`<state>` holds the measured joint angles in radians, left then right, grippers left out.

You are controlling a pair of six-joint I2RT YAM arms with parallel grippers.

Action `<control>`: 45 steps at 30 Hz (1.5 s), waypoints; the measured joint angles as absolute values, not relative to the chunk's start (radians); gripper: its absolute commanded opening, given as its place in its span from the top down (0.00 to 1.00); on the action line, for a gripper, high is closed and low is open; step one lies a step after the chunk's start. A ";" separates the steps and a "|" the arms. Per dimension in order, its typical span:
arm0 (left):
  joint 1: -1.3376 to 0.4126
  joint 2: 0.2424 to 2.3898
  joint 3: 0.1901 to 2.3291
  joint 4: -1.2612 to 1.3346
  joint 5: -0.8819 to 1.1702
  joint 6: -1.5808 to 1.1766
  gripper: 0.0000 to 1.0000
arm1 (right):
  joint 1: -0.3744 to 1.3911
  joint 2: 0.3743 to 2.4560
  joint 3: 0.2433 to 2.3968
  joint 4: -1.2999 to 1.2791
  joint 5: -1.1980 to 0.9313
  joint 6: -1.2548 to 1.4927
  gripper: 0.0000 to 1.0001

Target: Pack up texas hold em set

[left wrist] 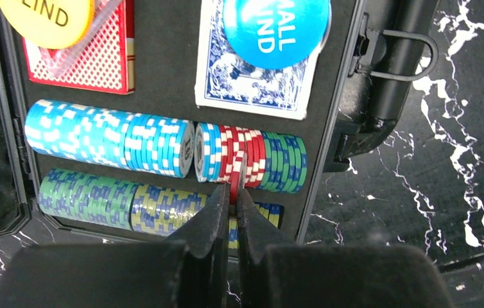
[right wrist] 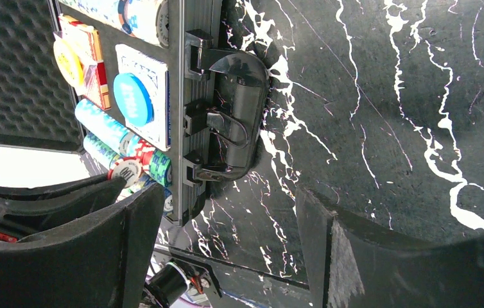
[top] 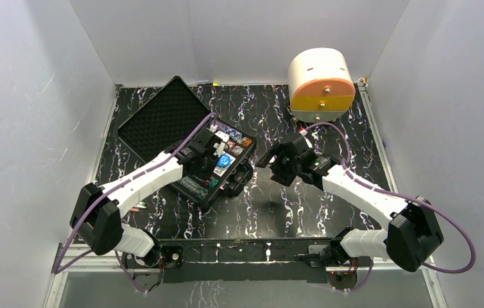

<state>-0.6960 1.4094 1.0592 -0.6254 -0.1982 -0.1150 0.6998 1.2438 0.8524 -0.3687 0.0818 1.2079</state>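
Left wrist view: my left gripper pinches a red chip edge-on, its gap in the chip row dead ahead at 12 o'clock. The right gripper waits open and empty at the case's 3 o'clock.

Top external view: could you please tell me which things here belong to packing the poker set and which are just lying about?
Job: black rectangular hard plastic case with foam-lined lid; rows of multicoloured poker chips; red card deck; blue card deck; yellow round disc; blue round disc; red-and-white chip in the left gripper.
Lying about: white-and-orange rounded drawer box; red and green pens.
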 measured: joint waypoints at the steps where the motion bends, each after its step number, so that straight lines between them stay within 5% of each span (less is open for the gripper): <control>1: -0.696 1.415 1.063 -0.626 -0.208 -0.115 1.00 | 0.700 1.244 0.853 -0.369 0.082 1.208 0.18; 21: -0.688 1.407 1.087 -0.638 -0.343 -0.089 1.00 | 0.700 1.245 0.852 -0.368 0.068 1.208 0.19; 45: -0.682 1.421 1.121 -0.693 -0.102 -0.076 1.00 | 0.699 1.246 0.834 -0.366 0.053 1.208 0.19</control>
<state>-0.6823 1.4208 1.1213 -0.6933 -0.1020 -0.0765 0.6994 1.2461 0.8345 -0.3660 0.0528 1.2083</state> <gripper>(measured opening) 0.021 0.813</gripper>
